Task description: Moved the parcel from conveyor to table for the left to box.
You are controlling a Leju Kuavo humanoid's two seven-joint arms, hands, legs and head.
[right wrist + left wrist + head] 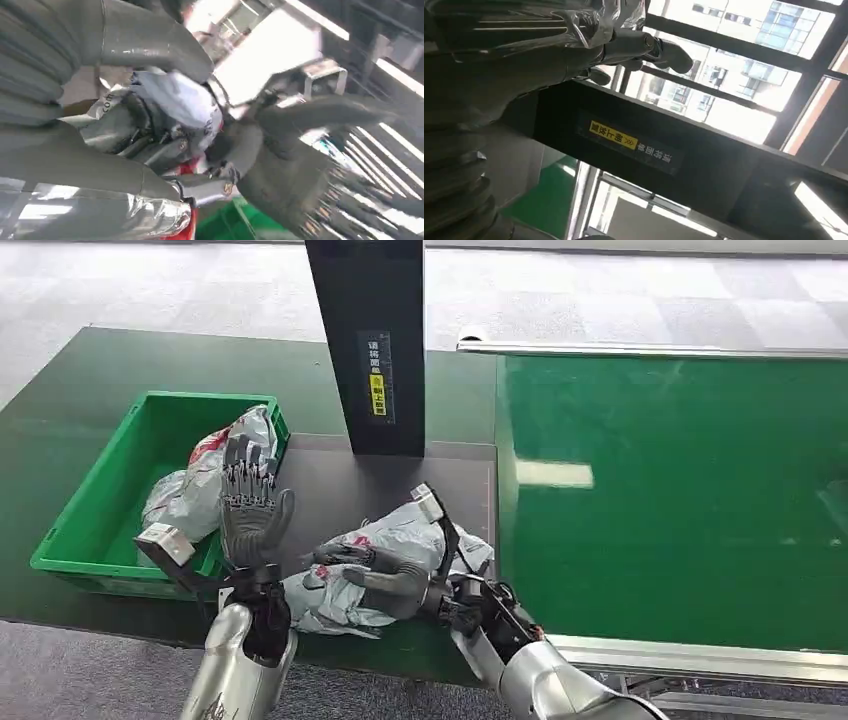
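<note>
While my right hand [385,575] grips parcel [395,550] at table's [330,475] near edge, left hand [252,510] spread, empty; bin [85,530] at left edge holds bags [205,480]; black post [368,340] behind.

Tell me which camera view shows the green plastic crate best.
Head view: the green plastic crate shows almost whole on the dark table, grey parcels inside, the left hand raised before it. The right wrist view catches a blurred green patch, possibly the crate. The left wrist view shows green I cannot identify.

Right hand [385,575] on grey parcel [400,545]
</note>
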